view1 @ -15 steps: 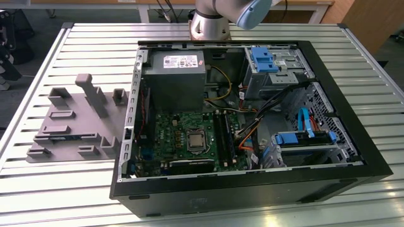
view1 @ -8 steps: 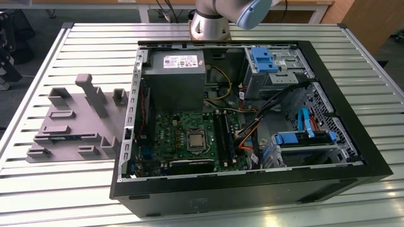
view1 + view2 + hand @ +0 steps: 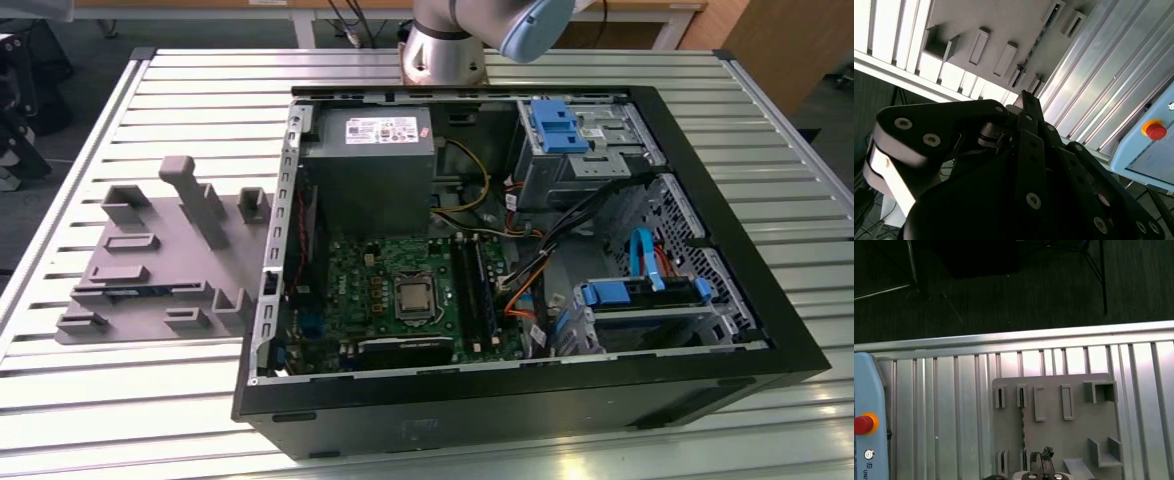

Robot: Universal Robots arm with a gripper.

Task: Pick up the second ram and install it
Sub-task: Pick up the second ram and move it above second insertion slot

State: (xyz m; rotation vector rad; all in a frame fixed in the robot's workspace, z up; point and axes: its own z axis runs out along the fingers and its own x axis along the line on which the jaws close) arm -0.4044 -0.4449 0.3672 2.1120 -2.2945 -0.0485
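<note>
One blue stick, the second ram (image 3: 139, 291), is sitting on edge in a slot of the grey tray (image 3: 150, 215), toward the tray's near edge in the exterior view. That tray is lying flat on the slatted metal counter (image 3: 147, 400). In both wrist views the ram is showing edge-on as a thin dark line running across the tray between its slot blocks.

Now the gripper (image 3: 1041, 460) is hanging above the tray, just beside one end of the ram, not gripping it. Its fingers (image 3: 1026, 107) are looking clenched tip to tip, nothing between them. Neither tip is touching the tray.

An open PC case (image 3: 534, 410) is lying on the counter just beside the tray, on the exterior view's right of it, with the green motherboard (image 3: 380, 285) and black memory slots (image 3: 477, 290) facing up inside. A pale blue box (image 3: 866, 390) with a red button is sitting on the counter well apart from the tray. Behind the case, the arm base (image 3: 441, 55) is standing well apart from the tray.
</note>
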